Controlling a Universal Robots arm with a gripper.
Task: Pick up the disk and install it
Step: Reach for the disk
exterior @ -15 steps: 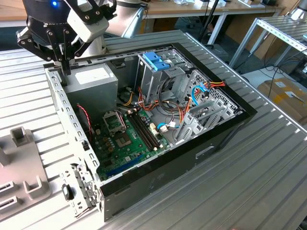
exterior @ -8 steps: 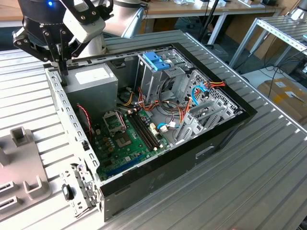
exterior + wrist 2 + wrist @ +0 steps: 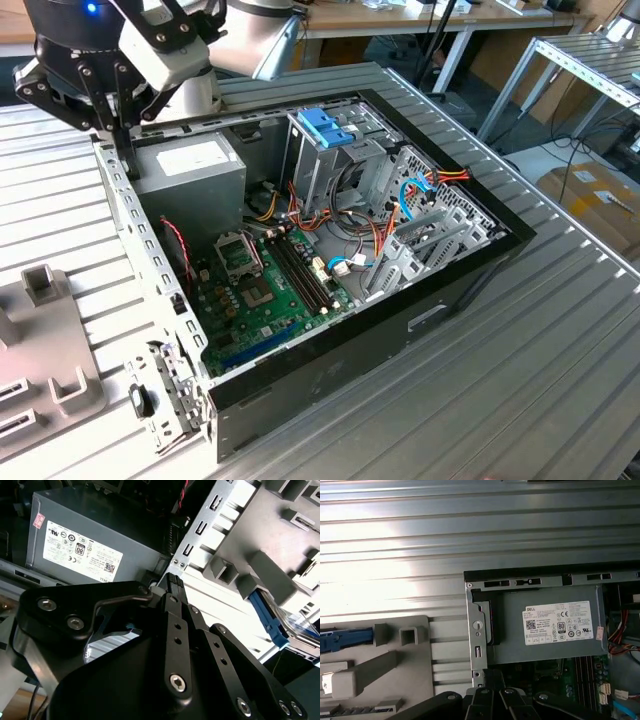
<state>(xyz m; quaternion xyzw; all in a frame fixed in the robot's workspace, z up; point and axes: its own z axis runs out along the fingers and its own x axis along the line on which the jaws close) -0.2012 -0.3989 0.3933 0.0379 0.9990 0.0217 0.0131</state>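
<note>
The gripper (image 3: 127, 160) has its two black fingers drawn together into one narrow tip, and nothing shows between them; it holds nothing. In the upper left of the exterior view that tip points straight down at the rear corner of the open computer case (image 3: 380, 330), just beside the grey power supply (image 3: 195, 170). In both wrist views the joined tip (image 3: 173, 581) (image 3: 494, 674) lies over the case's perforated metal rim next to the labelled power supply (image 3: 90, 545) (image 3: 545, 630); whether it touches the rim cannot be told. The arm (image 3: 250, 40) comes in from the top edge of the exterior view, its black wrist housing upright above the fingers and its pale links behind. The disk lies well apart from the gripper, outside the case: its light-blue rail (image 3: 347, 637) shows in the first wrist view, seated in a grey moulded holder (image 3: 395, 670) on the ribbed metal table (image 3: 470, 555), and the same blue edge (image 3: 268, 617) shows in the second wrist view, beyond the case rim. Inside the case, in the middle of the exterior view, the metal drive cage (image 3: 315, 170) stands with its blue latch (image 3: 325, 125) on top, and the green motherboard (image 3: 265, 290) lies below and to the exterior view's left of it.
</note>
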